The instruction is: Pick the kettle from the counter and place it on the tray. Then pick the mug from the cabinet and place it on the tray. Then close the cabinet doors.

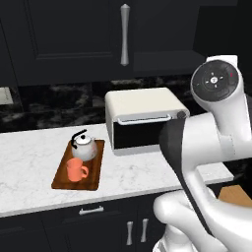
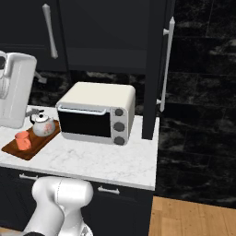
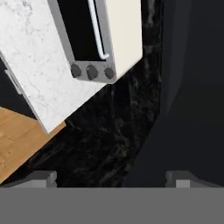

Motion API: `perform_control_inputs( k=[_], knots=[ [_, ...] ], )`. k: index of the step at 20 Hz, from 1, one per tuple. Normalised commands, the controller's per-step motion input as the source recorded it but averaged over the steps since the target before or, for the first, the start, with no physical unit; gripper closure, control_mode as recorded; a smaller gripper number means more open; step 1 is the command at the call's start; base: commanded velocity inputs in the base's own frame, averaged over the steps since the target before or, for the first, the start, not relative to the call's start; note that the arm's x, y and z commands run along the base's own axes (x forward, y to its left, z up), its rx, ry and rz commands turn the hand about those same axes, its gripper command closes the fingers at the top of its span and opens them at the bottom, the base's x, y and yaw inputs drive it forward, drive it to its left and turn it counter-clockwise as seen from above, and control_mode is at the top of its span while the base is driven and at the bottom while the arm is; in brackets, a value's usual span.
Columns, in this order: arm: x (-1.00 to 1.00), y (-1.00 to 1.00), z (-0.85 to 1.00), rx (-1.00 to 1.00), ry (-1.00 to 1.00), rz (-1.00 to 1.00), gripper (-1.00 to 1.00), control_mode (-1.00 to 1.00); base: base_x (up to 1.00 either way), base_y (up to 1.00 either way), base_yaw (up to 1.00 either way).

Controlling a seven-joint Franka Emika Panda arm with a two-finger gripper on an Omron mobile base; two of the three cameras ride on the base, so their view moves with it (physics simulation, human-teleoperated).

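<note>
Finds the kettle [image 1: 84, 146] and the mug [image 1: 75, 171] both standing on the tray [image 1: 93, 178], mug just in front of kettle, on the counter [image 1: 29, 167] to the left of the toaster oven [image 1: 142, 118]. Judges the two placing steps done and takes the closing of the cabinet doors as the step in hand. Shows the left cabinet door [image 1: 74, 39] apparently flush, with its long handle [image 1: 124, 34] facing the room, and the right cabinet door [image 2: 154, 69] swung out edge-on past the toaster oven, its silver handle [image 2: 167, 64] on the far side. Holds the gripper [image 3: 111, 179] spread wide and empty, fingertips [image 3: 41, 178] far apart, looking down past the counter's end with a dark panel close on one side, probably that open door. Calls next for laying the hand against the door's outer face near its free edge and pushing it round toward the cabinet, keeping clear of the toaster oven; cannot tell yet whether contact is made.
</note>
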Motion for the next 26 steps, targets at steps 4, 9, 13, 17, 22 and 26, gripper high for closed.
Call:
perform_control_inputs(
  k=[4,9,13,17,22,26],
  knots=[
    [-0.26,-1.00,0.00,0.04,-0.13,-0.05,-1.00,-1.00,0.00,0.00,0.00],
    [-0.17,-1.00,0.00,0.05,-0.06,0.00,-1.00,-1.00,0.00,0.00,0.00],
    [-0.21,-0.99,0.00,0.01,-0.11,0.00,-1.00,-1.00,0.00,0.00,0.00],
    [-0.20,-0.85,0.00,0.00,-0.07,-0.07,-1.00,-1.00,0.00,0.00,0.00],
    [-0.18,-0.73,-0.01,0.00,-0.10,-0.20,-1.00,-1.00,0.00,0.00,0.00],
    [-0.13,-0.63,0.00,0.00,-0.05,-0.33,-1.00,-1.00,0.00,0.00,0.00]
  ],
)
